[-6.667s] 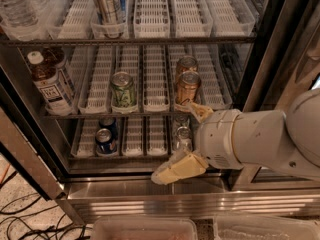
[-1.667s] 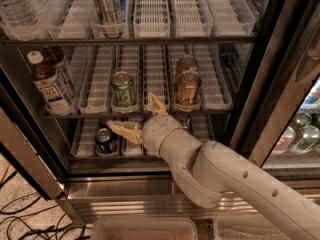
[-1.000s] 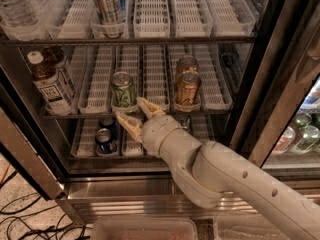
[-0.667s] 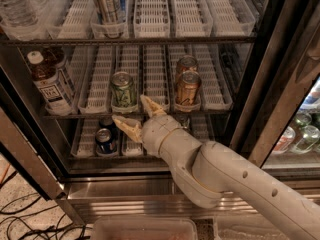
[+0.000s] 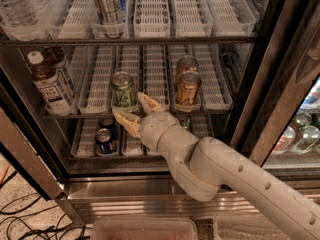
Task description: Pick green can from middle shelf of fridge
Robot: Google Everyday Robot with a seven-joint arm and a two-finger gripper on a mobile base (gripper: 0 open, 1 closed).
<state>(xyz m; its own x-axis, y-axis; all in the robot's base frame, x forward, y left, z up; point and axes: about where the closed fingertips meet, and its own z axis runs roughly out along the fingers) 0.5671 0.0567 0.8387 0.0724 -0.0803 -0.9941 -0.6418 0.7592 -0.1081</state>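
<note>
The green can (image 5: pixel 123 90) stands upright at the front of a white slotted lane tray on the middle shelf (image 5: pixel 155 79) of the fridge (image 5: pixel 150 196), left of the shelf's centre, with its silver lid and pull-tab facing up. The pincer (image 5: pixel 128 104) is right at the can's lower right, its two pale fingers (image 5: pixel 150 104) spread wide apart: one points up beside the can's right edge, the other reaches left under the front edge of the shelf below the can. Nothing is pinched between them, and I cannot tell whether either finger touches the can. The white arm (image 5: pixel 225 176) runs from the pincer down to the lower right corner, crossing in front of the lower shelf. Two lanes to the right on the same shelf stand two copper-orange cans (image 5: pixel 188 89), one behind the other, well apart from the green one. At the shelf's left end stands a brown bottle (image 5: pixel 50 84) with a white cap and a white label. On the shelf below, under the green can, is a blue can (image 5: pixel 105 140). On the shelf above, a tall silver can (image 5: pixel 109 4) sits in a tray, with a clear bottle (image 5: pixel 17 9) to its left. Black cables (image 5: pixel 20 219) lie on the floor at lower left.
</note>
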